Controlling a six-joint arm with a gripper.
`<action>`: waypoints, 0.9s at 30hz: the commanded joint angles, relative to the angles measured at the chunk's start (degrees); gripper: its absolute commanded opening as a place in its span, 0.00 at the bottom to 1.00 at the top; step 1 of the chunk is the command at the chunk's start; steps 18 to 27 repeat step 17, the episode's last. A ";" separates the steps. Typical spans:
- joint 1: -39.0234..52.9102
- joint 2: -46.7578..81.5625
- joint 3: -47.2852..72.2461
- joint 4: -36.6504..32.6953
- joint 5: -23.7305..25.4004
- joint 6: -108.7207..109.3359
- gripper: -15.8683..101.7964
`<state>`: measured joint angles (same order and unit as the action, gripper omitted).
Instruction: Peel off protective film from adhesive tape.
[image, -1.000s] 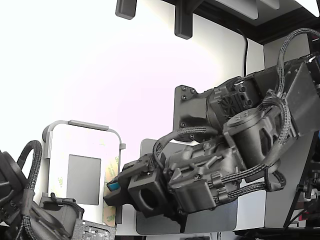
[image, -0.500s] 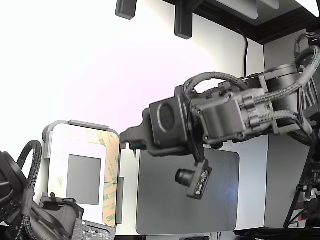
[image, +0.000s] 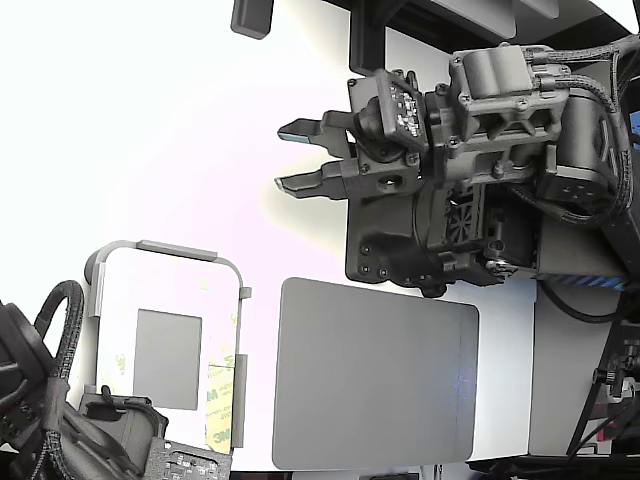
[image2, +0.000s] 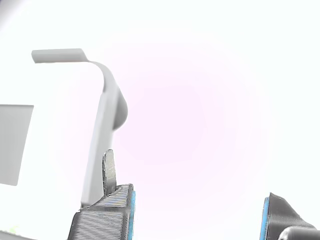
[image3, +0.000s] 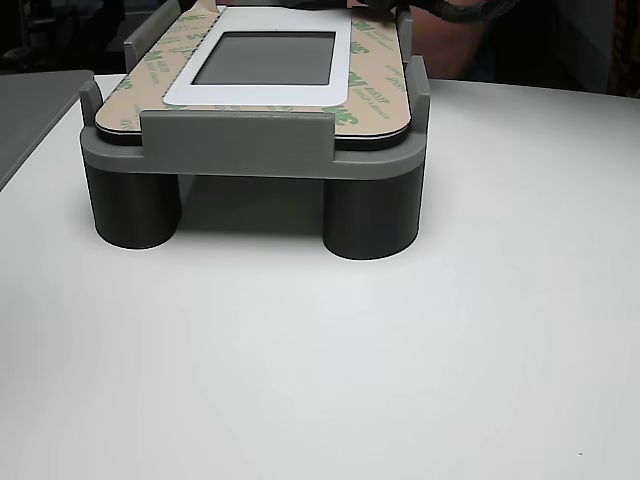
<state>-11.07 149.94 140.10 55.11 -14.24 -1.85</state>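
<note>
A white plate sits in a grey fixture at the exterior view's lower left, with a grey rectangular patch in its middle. The protective film, pale yellow with green 3M marks, lies along the plate's right edge; its upper stretch is washed out by glare. In the other view the film covers the adhesive tape along the plate's borders around the patch. My gripper is open and empty, well above and to the right of the fixture. In the wrist view the gripper is wide apart, with a thin grey sliver on one fingertip.
A large grey rounded-corner pad lies right of the fixture under my arm. A second dark arm with braided cables sits at the exterior view's lower left corner, by the fixture's near end. In the other view the fixture stands on round grey legs.
My gripper left the plate's right edge, where it was at the film, and rose up and away while the wrist turned over. It is now high above the fixture, jaws open.
</note>
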 joint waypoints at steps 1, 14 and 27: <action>-3.16 9.76 7.12 -0.97 0.62 1.67 0.98; -2.81 19.42 11.25 -0.26 3.69 3.25 0.98; -2.81 19.42 11.25 -0.26 3.69 3.25 0.98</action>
